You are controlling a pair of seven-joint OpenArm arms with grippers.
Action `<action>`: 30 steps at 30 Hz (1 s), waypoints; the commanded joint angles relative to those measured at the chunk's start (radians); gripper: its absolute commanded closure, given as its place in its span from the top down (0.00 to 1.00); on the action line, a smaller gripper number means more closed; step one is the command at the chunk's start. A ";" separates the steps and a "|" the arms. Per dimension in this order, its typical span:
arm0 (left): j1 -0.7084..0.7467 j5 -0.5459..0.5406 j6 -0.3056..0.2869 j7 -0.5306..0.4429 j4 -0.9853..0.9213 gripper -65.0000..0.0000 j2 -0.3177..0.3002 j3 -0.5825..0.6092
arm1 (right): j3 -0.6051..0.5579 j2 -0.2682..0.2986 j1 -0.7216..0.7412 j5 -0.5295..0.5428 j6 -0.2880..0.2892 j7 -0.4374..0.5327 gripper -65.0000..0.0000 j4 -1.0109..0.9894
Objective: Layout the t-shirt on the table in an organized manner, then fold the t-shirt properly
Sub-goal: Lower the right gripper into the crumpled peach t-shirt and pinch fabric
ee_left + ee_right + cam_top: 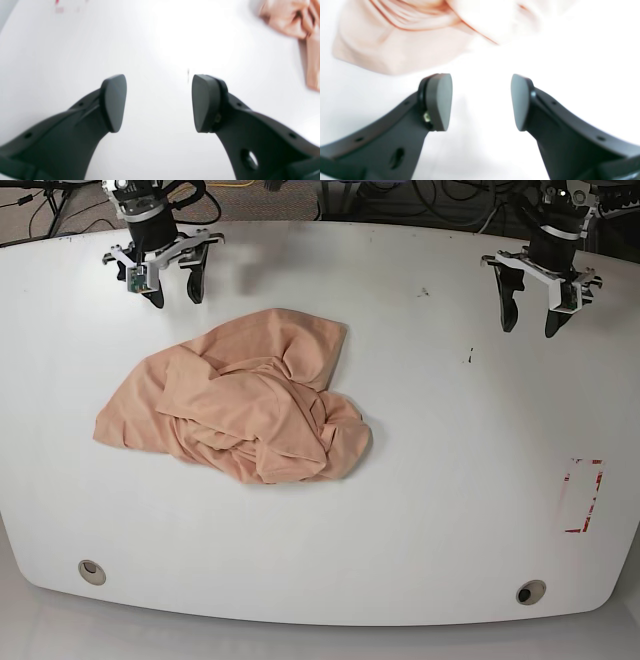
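Note:
The peach t-shirt (245,405) lies crumpled in a loose heap on the white table (430,430), left of the middle. A corner of the t-shirt (295,22) shows at the top right of the left wrist view, and its folds (395,42) fill the top left of the right wrist view. My left gripper (528,315) hangs open over bare table at the far right, well away from the cloth. My right gripper (175,285) stands open at the far left, just behind the heap. Both grippers (159,102) (481,101) are empty.
A red dashed rectangle (583,497) marks the table near its right edge. Two round grommet holes (92,570) (530,591) sit near the front edge. Small dark specks (470,358) dot the surface. Cables and equipment lie beyond the far edge.

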 commanded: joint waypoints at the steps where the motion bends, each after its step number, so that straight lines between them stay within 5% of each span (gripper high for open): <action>1: -0.021 -0.006 0.001 -0.021 0.017 0.59 -0.006 -0.005 | 0.007 0.015 0.086 0.006 -0.005 -0.029 0.56 0.019; 14: -0.107 -0.001 0.003 -0.009 0.011 0.59 -0.005 -0.007 | -0.174 0.109 0.458 0.016 -0.005 -0.254 0.55 0.011; 30: -0.137 0.000 0.003 -0.009 0.010 0.59 -0.005 -0.010 | -0.405 0.116 0.783 0.014 -0.005 -0.338 0.56 -0.190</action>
